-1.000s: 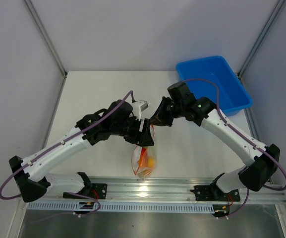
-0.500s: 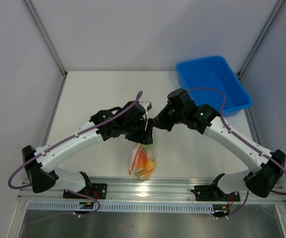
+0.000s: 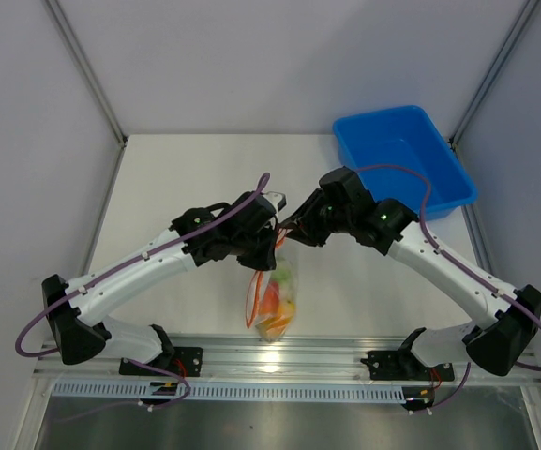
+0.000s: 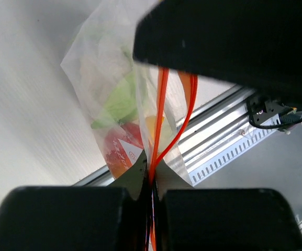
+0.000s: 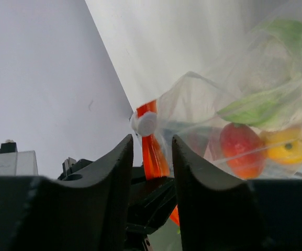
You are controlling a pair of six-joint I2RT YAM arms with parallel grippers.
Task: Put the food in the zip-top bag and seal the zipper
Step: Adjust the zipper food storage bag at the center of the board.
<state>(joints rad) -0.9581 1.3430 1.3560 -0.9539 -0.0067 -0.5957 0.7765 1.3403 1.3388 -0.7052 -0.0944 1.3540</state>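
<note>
- Left tool [image 4: 152, 183]: pressed together, pinching thin orange-red zipper strip [image 4: 161, 104].
- Small clear crinkly plastic bag [image 3: 275, 300]: hangs from left tool, coloured toy foods [image 5: 239, 144] inside.
- Right tool [image 5: 152, 140]: spread, facing left tool, strip between jaws.

Both the white left arm [image 3: 129, 272] and right arm [image 3: 448, 267] have black joints and purple cables [image 3: 19, 339].

Clear crinkly plastic zip-top bag [image 3: 272, 298], glossy blue plastic bin [image 3: 403, 155]

Bag [image 3: 275, 300] centre — table [image 3: 167, 178] left seemingly free
</note>
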